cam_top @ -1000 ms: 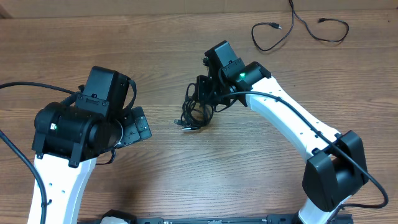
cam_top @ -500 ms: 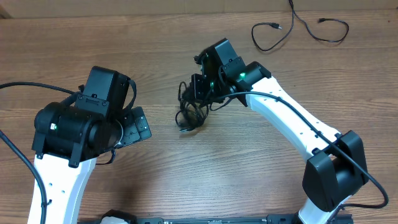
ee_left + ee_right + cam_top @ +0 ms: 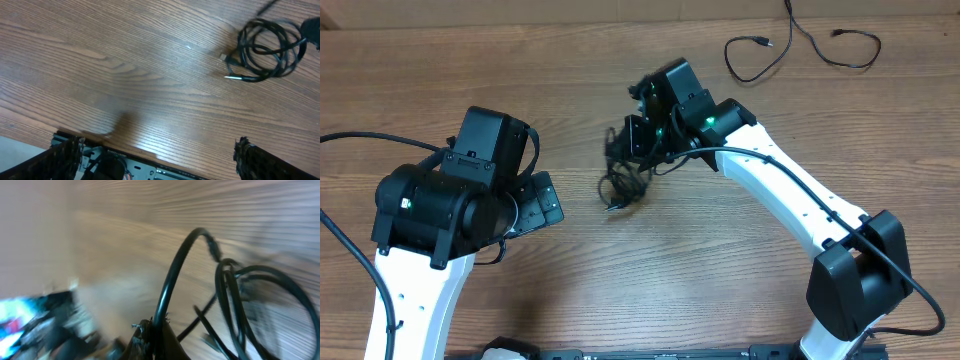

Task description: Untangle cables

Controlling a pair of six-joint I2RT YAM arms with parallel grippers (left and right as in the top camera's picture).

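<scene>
- Now your right gripper [image 3: 638, 142] is clamped on a strand of the tangled cable bundle [image 3: 623, 178], near the middle of the table [image 3: 650, 290].
- On the right wrist view, that strand [image 3: 172, 280] arches up from between the fingers, with more loops just beside it.
- Your left gripper [image 3: 534, 203] stands wide apart and holds nothing, well to the left of the bundle.
- On the left wrist view, the bundle shows as dark coils over the wood, upper right.
- A separate thin cable [image 3: 800, 45] lies at the far right edge, well apart from the bundle.
</scene>
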